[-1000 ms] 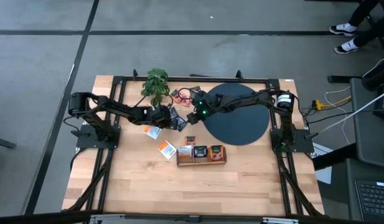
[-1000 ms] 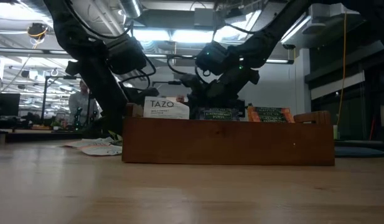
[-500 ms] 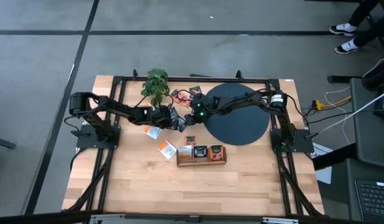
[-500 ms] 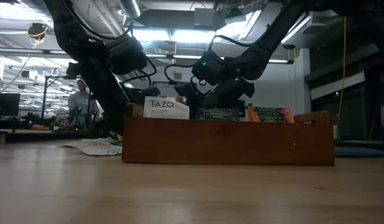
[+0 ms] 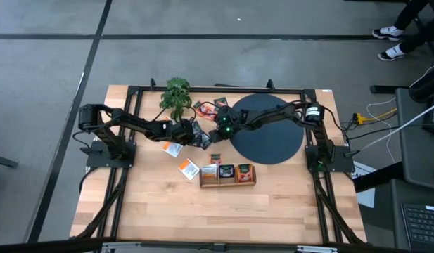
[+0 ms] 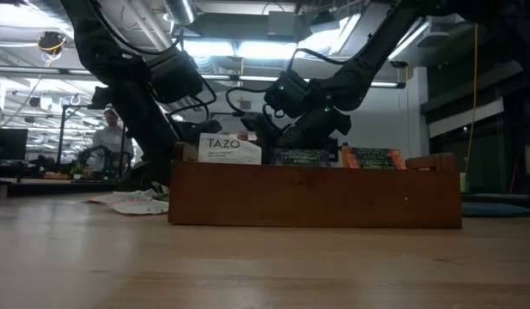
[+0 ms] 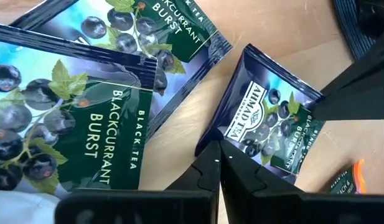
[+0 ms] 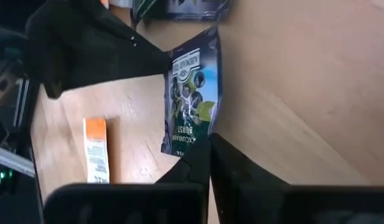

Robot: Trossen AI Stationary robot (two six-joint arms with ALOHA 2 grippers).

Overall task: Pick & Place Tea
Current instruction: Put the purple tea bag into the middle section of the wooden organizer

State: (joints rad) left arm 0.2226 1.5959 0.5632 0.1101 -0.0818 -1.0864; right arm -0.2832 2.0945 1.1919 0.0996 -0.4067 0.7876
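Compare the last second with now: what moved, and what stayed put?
The right end effector slid slightly toward the left end effector, mostly in the first half second. Both meet at one dark tea packet. The left arm, wooden tray and loose packets stayed put.

The table [image 5: 153, 211] is pale wood with a black frame along its edges. On it lie a black disc [image 5: 273, 140] at the right rear, a small plant [image 5: 176, 93] at the left rear, and a wooden tray [image 5: 227, 183] near the middle — packets standing in it. Loose tea packets [image 5: 188, 169] lie flat on the wood left of the tray, more [image 5: 208, 107] between plant and disc, and dark ones [image 7: 86, 124] in the left wrist view.
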